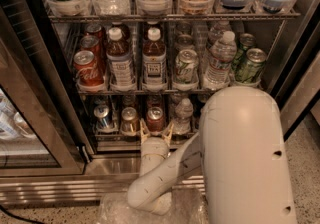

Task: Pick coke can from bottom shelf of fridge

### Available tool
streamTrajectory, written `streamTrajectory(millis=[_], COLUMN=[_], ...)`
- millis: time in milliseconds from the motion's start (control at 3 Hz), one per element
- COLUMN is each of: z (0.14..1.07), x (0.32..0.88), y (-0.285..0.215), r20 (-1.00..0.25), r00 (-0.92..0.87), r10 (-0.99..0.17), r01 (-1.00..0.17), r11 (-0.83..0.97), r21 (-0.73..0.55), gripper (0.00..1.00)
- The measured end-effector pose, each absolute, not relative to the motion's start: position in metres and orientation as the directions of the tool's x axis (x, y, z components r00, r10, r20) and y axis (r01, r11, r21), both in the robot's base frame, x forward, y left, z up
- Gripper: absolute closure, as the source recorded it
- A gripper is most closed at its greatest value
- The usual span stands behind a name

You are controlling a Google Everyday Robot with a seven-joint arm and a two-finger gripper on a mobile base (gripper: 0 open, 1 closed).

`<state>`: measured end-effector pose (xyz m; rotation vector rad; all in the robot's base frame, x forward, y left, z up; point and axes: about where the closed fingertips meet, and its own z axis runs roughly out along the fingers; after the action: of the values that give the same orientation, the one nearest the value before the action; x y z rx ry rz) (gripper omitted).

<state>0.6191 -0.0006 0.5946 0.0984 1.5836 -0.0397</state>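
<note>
The coke can [155, 118] is small and dark red with a silver top. It stands on the bottom shelf [112, 138] of the fridge [60, 93], between a gold-brown can [129, 121] and a small water bottle [182, 116]. My gripper [156, 132] reaches in from below, directly in front of the coke can. It is open, with one fingertip on each side of the can's lower part. I cannot tell whether the fingertips [144, 131] touch the can.
A blue can [103, 117] stands at the shelf's left. The rack above holds a red Coke can [88, 69], bottles and green cans [249, 65]. The glass door [25, 118] stands open at left. My white arm [245, 158] fills the lower right. The shiny metal base [105, 165] lies below.
</note>
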Motion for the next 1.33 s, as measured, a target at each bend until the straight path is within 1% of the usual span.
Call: streamTrajectory(millis=[333,1000,1333], z=[0.595,0.596,0.595], x=[0.623,0.637,0.643], y=[0.0,0.001,0.001], r20=[-0.999,-0.999,-0.998], r00=[-0.004,0.016,0.022], r10=[0.039,0.05,0.057], r01=[0.085,0.087,0.089], r11=[0.996,0.995,0.994], r21=[0.039,0.051,0.059], gripper=[0.25,0.34,0.35])
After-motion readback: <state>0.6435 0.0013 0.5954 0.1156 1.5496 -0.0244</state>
